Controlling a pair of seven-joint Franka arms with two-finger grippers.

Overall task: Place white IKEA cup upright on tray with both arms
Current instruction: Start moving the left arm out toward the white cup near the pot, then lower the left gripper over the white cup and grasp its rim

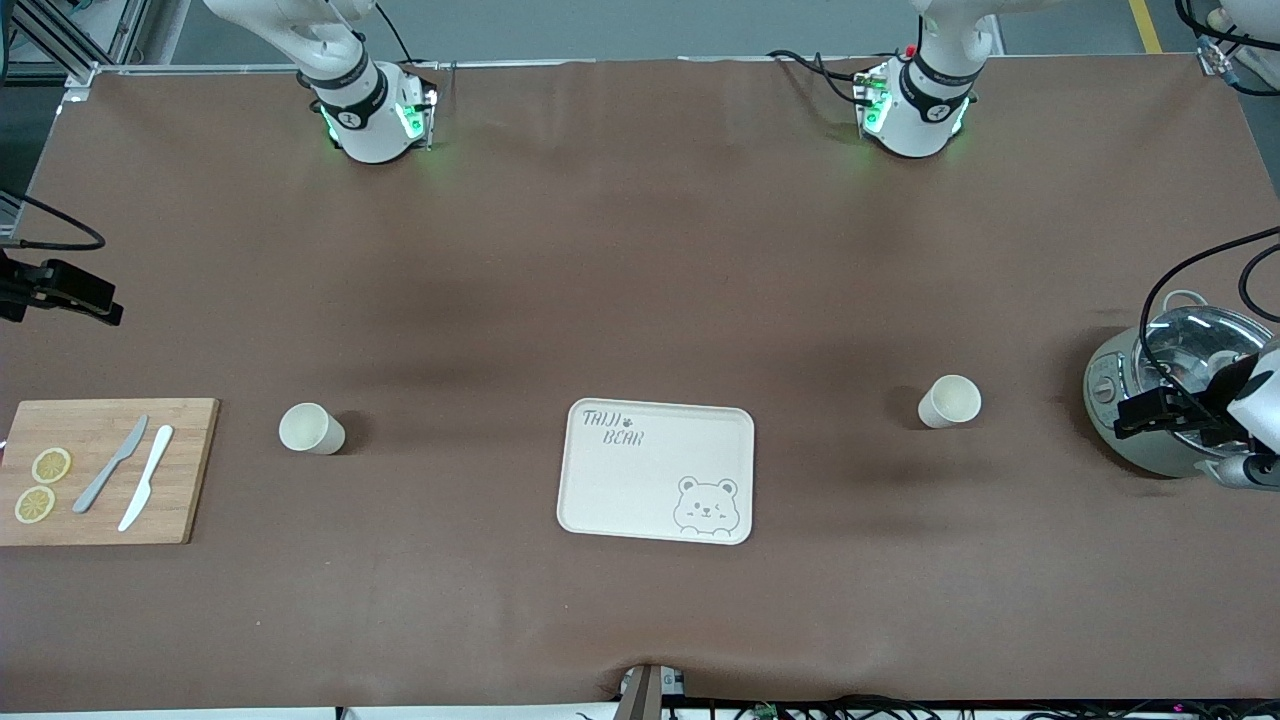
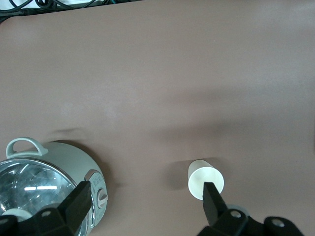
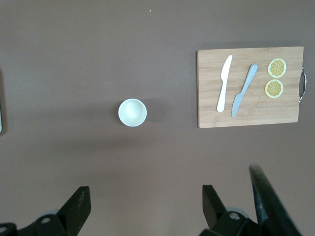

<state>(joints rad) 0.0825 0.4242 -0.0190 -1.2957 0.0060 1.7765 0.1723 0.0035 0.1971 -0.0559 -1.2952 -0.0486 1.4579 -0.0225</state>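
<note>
Black left end effector (image 2: 146, 192) spread wide, empty, hangs over edge of pot (image 1: 1130, 400). Cup (image 1: 948, 401) stands near pot. Right end effector (image 3: 146, 194) spread, empty, over bare surface (image 1: 640, 250) near second cup (image 1: 311, 428). Tray (image 1: 600, 490) between cups, nothing on it. Risk: finger bumps cup, cup tips and rolls; left arm knocks pot.

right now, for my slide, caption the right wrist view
Open right gripper above the brown table, looking down on an upright white cup beside the wooden cutting board.
</note>
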